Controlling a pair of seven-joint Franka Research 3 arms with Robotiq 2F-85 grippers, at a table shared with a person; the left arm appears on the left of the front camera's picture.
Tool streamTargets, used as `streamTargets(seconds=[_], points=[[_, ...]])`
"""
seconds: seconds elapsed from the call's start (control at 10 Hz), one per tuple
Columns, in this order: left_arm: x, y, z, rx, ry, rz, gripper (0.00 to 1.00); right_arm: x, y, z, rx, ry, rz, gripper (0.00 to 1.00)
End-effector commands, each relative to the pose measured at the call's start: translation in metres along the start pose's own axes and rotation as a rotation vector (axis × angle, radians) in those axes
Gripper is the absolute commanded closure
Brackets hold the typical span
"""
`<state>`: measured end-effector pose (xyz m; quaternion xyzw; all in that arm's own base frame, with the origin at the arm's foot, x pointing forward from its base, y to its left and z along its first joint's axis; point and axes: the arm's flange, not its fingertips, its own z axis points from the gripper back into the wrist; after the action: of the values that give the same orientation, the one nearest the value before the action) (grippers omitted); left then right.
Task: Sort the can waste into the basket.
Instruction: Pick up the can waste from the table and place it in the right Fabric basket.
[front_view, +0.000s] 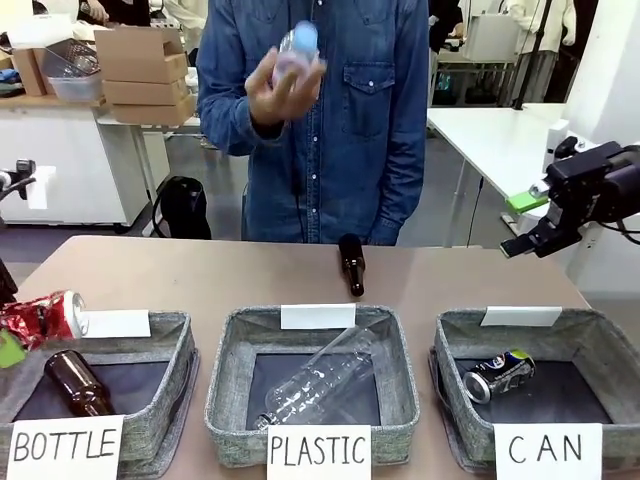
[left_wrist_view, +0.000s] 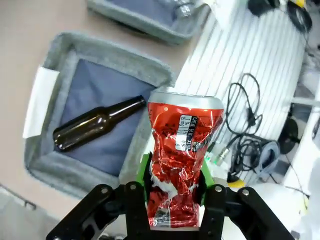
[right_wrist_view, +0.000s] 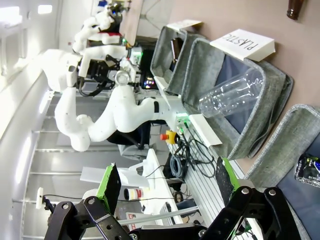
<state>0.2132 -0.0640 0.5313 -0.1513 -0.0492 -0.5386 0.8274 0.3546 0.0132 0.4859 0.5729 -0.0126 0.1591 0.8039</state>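
A crushed red can (left_wrist_view: 178, 150) with white marks sits between the green pads of my left gripper (left_wrist_view: 175, 197), which is shut on it. In the front view this red can (front_view: 48, 318) hangs at the far left, over the back corner of the BOTTLE basket (front_view: 170, 345). The dark blue can (front_view: 498, 375) lies on its side on the dark floor of the CAN basket (front_view: 450, 350) at the right. High above that basket's far right side my right gripper (front_view: 535, 225) stands open and holds nothing. In the right wrist view, its fingers (right_wrist_view: 111, 186) are spread wide.
A person at the far side holds a clear plastic bottle (front_view: 296, 52) up at chest height. A brown bottle (front_view: 351, 265) lies on the table behind the PLASTIC basket (front_view: 225, 370), which holds a clear bottle (front_view: 315, 385). Another brown bottle (front_view: 78, 383) lies in the BOTTLE basket.
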Motion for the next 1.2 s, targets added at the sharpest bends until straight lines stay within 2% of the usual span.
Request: streamTargets(seconds=[0.0,0.1,0.2,0.3,0.4,0.5,0.6,0.8,0.9,1.1], points=[[0.008,0.000,-0.001,0.023,-0.001,0.062,1.00,-0.002,0.000,0.002,0.003,0.011,0.019,0.00],[0.008,0.000,-0.001,0.023,-0.001,0.062,1.00,-0.002,0.000,0.002,0.003,0.011,0.019,0.00],[0.002,0.003,0.000,0.016,0.001,0.036,0.58,-0.002,0.000,0.002,0.003,0.011,0.019,0.00],[0.025,-0.004,0.004,0.084,0.005,-0.025,0.58,-0.002,0.000,0.002,0.003,0.011,0.019,0.00],[0.056,-0.002,0.007,0.099,-0.030,-0.167,0.58,-0.002,0.000,0.002,0.003,0.011,0.019,0.00],[0.083,0.006,0.010,0.095,0.036,-0.221,0.58,-0.002,0.000,0.002,0.003,0.011,0.019,0.00],[0.085,0.011,0.018,0.091,0.056,-0.286,0.58,-0.002,0.000,0.002,0.003,0.011,0.019,0.00],[0.014,0.005,0.041,0.107,0.180,-0.242,0.58,-0.002,0.000,0.002,0.003,0.011,0.019,0.00],[-0.028,-0.010,0.042,0.094,0.286,-0.215,0.58,-0.002,0.000,0.002,0.003,0.011,0.019,0.00],[-0.064,-0.032,0.037,0.114,0.280,-0.192,0.58,-0.002,0.000,0.002,0.003,0.011,0.019,0.00]])
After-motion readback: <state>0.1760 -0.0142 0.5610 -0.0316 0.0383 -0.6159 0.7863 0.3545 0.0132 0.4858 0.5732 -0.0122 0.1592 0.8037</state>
